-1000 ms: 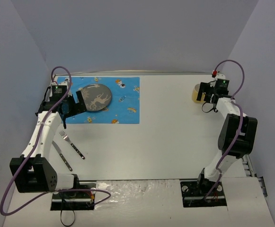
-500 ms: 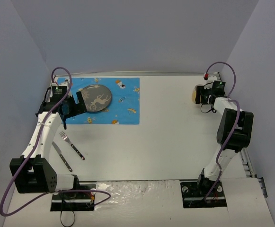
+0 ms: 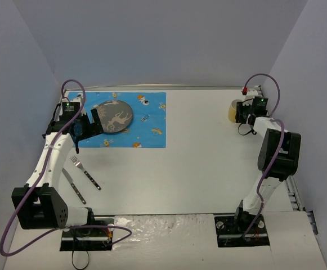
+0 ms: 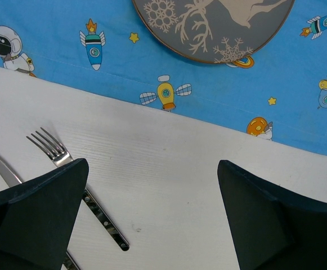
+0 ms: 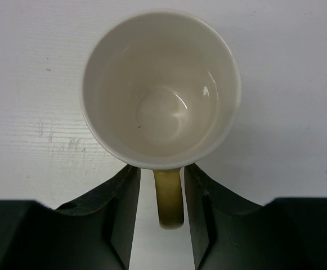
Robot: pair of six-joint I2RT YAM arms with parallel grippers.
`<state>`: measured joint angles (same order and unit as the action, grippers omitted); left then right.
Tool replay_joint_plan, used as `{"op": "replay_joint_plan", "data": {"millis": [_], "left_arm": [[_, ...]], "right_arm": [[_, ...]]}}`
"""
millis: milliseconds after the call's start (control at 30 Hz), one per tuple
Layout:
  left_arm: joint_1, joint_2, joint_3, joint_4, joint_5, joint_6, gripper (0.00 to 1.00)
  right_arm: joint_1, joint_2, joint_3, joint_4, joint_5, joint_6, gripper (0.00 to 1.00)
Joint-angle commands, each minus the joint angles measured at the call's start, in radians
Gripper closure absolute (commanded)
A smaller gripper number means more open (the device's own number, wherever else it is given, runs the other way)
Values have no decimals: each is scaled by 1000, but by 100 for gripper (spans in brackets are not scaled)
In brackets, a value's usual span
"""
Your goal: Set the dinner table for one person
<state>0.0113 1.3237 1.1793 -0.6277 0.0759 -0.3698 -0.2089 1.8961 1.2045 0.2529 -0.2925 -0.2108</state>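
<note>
The right wrist view shows what the top view cannot: the mug [image 5: 161, 90] is empty, and its yellow handle [image 5: 169, 202] lies between the narrowly parted fingers of the right gripper [image 5: 158, 169], with a gap on each side. In the left wrist view we see the left gripper [image 4: 152, 225] spread wide and holding nothing. It hangs above the fork [image 4: 53, 149] and knife [image 4: 0, 163], beside the blue mat [image 4: 56, 67] that bears the plate [image 4: 208, 22]. The white dinner table [image 3: 197, 157] lies between grey-blue walls, with the mug at its far right corner. Both arms reach forward.
</note>
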Motion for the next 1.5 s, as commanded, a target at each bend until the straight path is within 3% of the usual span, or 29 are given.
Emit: {"op": "replay_joint_plan", "data": {"millis": [0, 133, 433, 700, 1467], "left_arm": [[-1, -4, 11, 25, 10, 7, 3], [-1, -3, 11, 26, 16, 3, 3], [-1, -4, 9, 27, 16, 0, 3], [-1, -4, 8, 28, 18, -1, 3], [-1, -6, 8, 28, 13, -3, 3]], "right_arm": [[-5, -69, -49, 116, 24, -2, 67], [-6, -80, -93, 176, 19, 15, 83], [-6, -118, -138, 258, 5, 30, 100], [38, -141, -200, 340, -88, 34, 100], [453, -137, -233, 358, -96, 44, 100]]}}
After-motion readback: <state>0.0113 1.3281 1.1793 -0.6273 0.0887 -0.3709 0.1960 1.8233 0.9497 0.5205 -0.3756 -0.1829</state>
